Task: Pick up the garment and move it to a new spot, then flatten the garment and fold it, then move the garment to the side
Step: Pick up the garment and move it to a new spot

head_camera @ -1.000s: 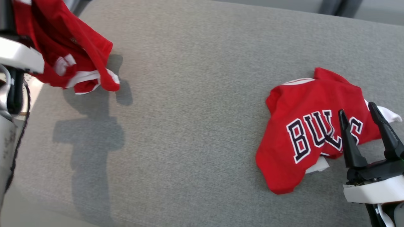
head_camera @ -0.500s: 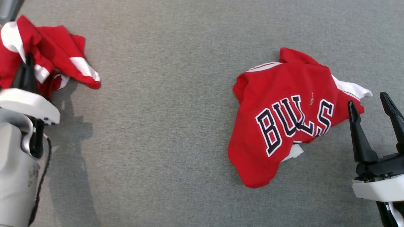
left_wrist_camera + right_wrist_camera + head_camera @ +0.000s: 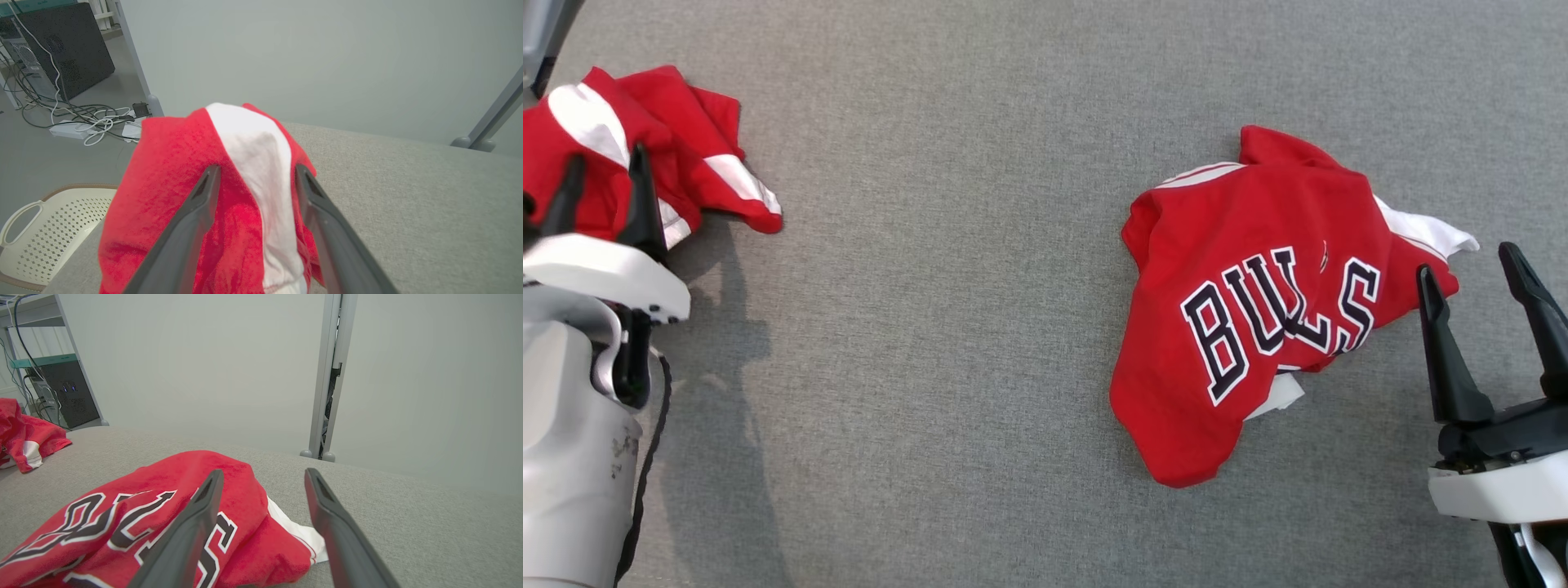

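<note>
A crumpled red garment with white stripes (image 3: 698,147) lies in a heap at the far left of the grey table (image 3: 947,327). My left gripper (image 3: 605,167) stands open right at it, fingers apart over the cloth; the left wrist view shows the red and white garment (image 3: 171,196) bunched between and beyond the left gripper's (image 3: 257,171) spread fingers. A red jersey with dark "BULLS" lettering (image 3: 1258,302) lies rumpled at the right. My right gripper (image 3: 1463,263) is open just right of it, empty. In the right wrist view the jersey (image 3: 122,522) lies left of the right gripper (image 3: 263,473).
A cream perforated basket (image 3: 41,228) sits on the floor past the table's left edge, with cables (image 3: 81,118) and a dark computer case (image 3: 61,45) behind it. A grey post (image 3: 331,375) stands beyond the table's far edge. Bare table stretches between the two garments.
The left gripper carried the striped garment down from the air onto the table's left end and has opened, letting it go. The head camera shifted; the jersey and right gripper hardly moved.
</note>
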Robot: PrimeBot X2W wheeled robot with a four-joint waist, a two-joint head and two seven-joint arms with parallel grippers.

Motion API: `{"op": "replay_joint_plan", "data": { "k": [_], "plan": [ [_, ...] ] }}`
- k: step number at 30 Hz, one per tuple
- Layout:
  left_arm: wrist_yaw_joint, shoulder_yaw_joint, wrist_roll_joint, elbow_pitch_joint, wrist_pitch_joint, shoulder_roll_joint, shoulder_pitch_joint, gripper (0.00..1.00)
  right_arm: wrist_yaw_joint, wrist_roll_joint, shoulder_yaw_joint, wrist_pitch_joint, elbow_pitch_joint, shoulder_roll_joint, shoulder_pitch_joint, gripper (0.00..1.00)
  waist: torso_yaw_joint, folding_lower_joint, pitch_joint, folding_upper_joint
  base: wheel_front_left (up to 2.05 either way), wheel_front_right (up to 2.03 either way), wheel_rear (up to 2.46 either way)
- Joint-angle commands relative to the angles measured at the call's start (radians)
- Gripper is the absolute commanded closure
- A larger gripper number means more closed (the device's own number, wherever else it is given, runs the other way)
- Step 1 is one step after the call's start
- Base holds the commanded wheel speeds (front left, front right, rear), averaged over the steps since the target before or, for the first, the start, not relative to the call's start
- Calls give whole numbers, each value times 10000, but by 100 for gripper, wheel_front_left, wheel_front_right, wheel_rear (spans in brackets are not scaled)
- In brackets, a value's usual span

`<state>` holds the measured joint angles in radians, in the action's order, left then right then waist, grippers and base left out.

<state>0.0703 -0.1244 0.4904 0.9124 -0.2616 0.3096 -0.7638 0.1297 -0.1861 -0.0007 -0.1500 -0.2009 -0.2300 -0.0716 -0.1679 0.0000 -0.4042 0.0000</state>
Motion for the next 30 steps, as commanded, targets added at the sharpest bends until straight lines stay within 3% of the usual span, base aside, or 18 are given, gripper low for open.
{"op": "replay_joint_plan", "data": {
  "k": [1,13,25,30],
  "plan": [
    [10,111,-104,-204,-50,57,39,0,20,-51,-29,-71,71,-5,-2,0,-46,0,78,0,0,0,0],
    [94,1213,-1517,-3531,-36,-87,1342,0,18,-243,158,-637,1042,471,-193,0,190,0,1095,0,0,0,0],
    [250,1344,-2342,-5502,-36,-701,2710,0,18,-361,57,-1106,2293,988,-191,0,1752,0,2240,0,0,0,0],
    [333,1274,-2548,-5719,-33,-1056,3500,0,20,-408,-87,-1163,2738,1150,-16,0,2387,0,2684,0,0,0,0]
  ]
}}
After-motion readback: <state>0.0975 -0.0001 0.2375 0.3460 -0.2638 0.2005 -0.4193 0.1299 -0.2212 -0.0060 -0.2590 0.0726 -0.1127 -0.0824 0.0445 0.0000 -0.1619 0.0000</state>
